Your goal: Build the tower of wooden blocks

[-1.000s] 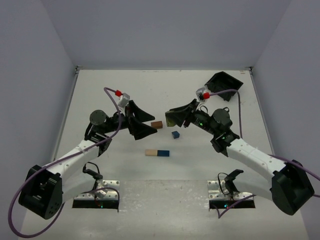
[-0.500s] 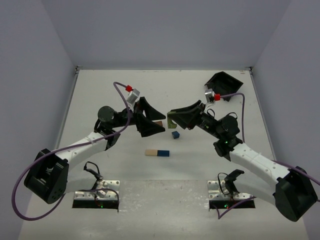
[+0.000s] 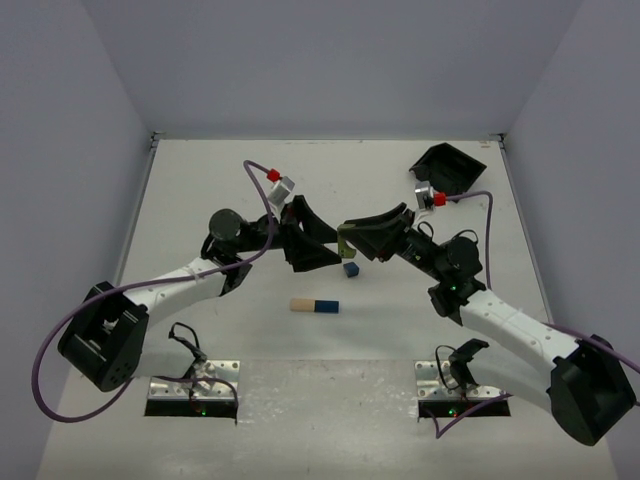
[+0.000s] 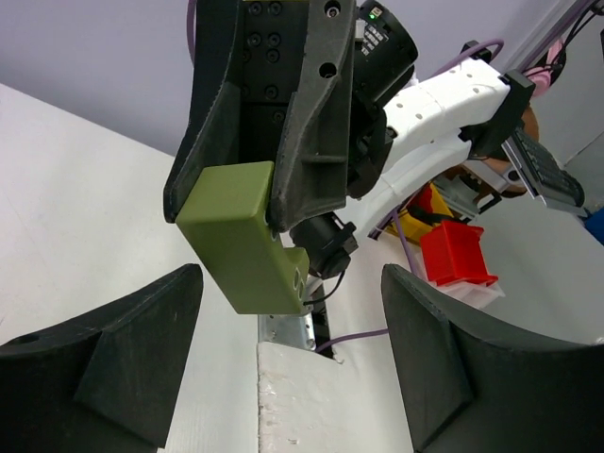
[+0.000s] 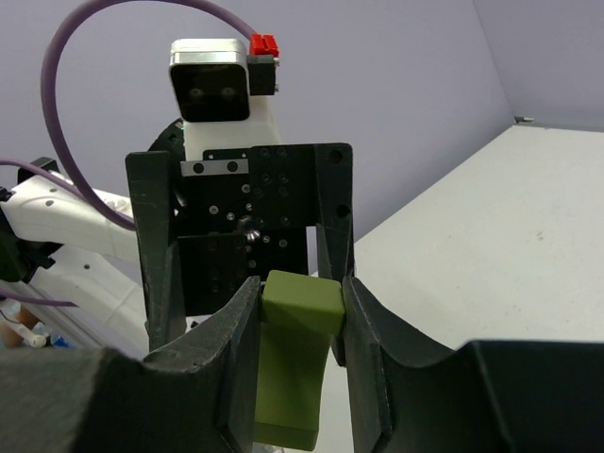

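My right gripper is shut on an olive green block and holds it above the table; the right wrist view shows the block pinched between both fingers. My left gripper is open and empty, facing the right gripper at close range. In the left wrist view the olive block hangs just ahead of my open left fingers. A small dark blue cube sits below the grippers. A pale tan block and a dark blue block lie end to end nearer the bases. The reddish brown block is hidden.
A black plastic bin stands at the back right near the wall. Purple cables loop off both wrists. Two metal base plates lie at the table's near edge.
My left gripper has moved right, close to the right gripper, and now covers the reddish brown block. The right gripper has shifted slightly, still holding the olive block.
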Robot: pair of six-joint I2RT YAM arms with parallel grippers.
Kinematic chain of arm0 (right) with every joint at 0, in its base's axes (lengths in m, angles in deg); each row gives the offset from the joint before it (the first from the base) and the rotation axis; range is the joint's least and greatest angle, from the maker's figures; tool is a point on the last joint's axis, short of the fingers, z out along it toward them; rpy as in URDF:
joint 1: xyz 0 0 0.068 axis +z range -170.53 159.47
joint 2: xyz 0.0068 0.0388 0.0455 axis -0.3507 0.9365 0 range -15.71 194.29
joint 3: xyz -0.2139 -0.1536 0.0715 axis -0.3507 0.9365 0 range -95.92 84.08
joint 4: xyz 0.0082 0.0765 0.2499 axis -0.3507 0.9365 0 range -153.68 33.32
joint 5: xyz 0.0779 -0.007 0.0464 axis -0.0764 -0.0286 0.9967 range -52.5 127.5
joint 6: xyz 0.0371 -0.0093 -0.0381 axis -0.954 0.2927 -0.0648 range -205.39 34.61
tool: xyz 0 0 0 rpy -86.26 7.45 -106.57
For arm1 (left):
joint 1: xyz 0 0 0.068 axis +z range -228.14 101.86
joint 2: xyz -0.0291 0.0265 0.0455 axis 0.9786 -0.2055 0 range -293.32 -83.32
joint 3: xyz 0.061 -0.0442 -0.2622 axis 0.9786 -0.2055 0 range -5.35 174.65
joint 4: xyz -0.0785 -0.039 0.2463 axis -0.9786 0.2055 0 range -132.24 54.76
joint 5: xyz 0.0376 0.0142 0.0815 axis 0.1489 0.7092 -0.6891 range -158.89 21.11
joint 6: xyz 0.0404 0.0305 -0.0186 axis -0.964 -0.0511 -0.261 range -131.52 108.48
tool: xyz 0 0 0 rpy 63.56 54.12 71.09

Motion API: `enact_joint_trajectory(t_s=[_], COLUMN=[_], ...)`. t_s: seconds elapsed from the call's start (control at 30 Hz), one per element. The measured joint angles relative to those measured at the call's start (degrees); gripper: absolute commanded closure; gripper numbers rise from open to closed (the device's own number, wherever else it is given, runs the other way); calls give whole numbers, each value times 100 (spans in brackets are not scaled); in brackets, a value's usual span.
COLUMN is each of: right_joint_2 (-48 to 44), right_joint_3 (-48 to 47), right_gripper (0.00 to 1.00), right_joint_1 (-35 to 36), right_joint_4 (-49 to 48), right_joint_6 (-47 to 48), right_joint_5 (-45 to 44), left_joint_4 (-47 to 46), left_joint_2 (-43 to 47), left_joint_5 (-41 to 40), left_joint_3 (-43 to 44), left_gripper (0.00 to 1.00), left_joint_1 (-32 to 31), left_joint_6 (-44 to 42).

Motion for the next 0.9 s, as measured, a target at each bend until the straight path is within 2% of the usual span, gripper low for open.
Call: enact_joint_trajectory(t_s=[0.2,0.63,0.7,0.77,0.83,0.87,0.9], right_joint_2=[-29,-122,-169,-190,-196,-205,-206], right_joint_3=[21,165,229,270,286,289,294], right_gripper=[83,82,82,82,82,82,82], right_joint_1=[0,2,6,8,6,4,4], right_joint_4=[-154,-294,-339,-390,-444,-470,-483], right_joint_6=[-36,-102,-101,-105,-92,-73,-76], right_joint_5=[42,43,35,23,11,6,0], left_joint_4=[-67,-178,-179,-174,-150,-155,-162], left_joint_2=[-209,-271,-292,-324,-346,-362,-374], left_joint_5=[2,-77,-94,-124,-152,-158,-161], left_joint_3=[101,133,136,143,156,163,176], left_gripper=[30,55,60,72,80,86,97], left_joint_1=[-139,-187,-187,-189,-191,-189,-189], left_joint_6=[35,139,145,139,153,189,214])
